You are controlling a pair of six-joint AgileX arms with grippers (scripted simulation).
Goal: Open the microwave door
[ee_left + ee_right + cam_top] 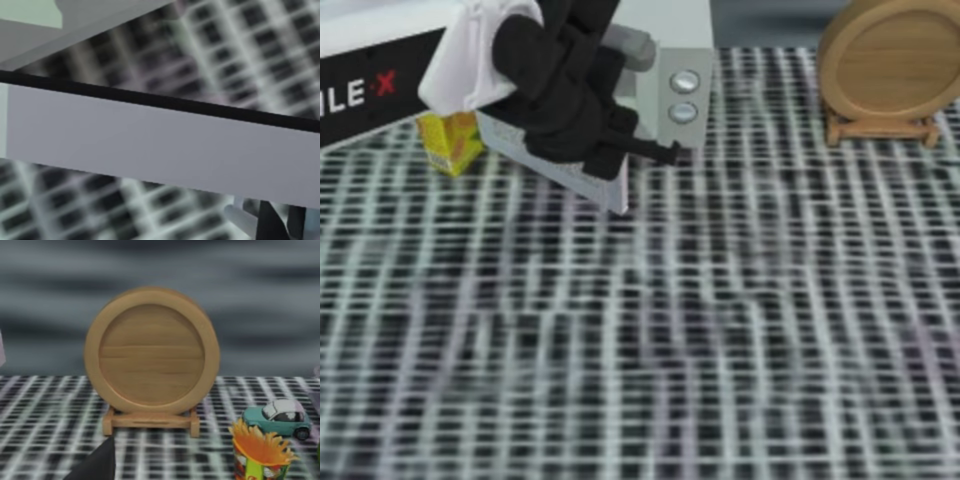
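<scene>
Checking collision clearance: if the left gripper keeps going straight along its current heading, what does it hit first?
Judging from the top view, the left gripper points toward the top view's right, its tip by the microwave's knob panel, beyond the swung-out microwave door. That panel looks first in line, though depth is unclear.

The checked-cloth table [720,330] carries the microwave [680,60], yellow juice carton [448,145], and round wooden board [885,65].

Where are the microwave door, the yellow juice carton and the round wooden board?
microwave door [603,189]: top view, its swung-out free end below the left arm.
yellow juice carton [450,146]: top view, its visible front face.
round wooden board [151,351]: right wrist view, centre of its face.
</scene>
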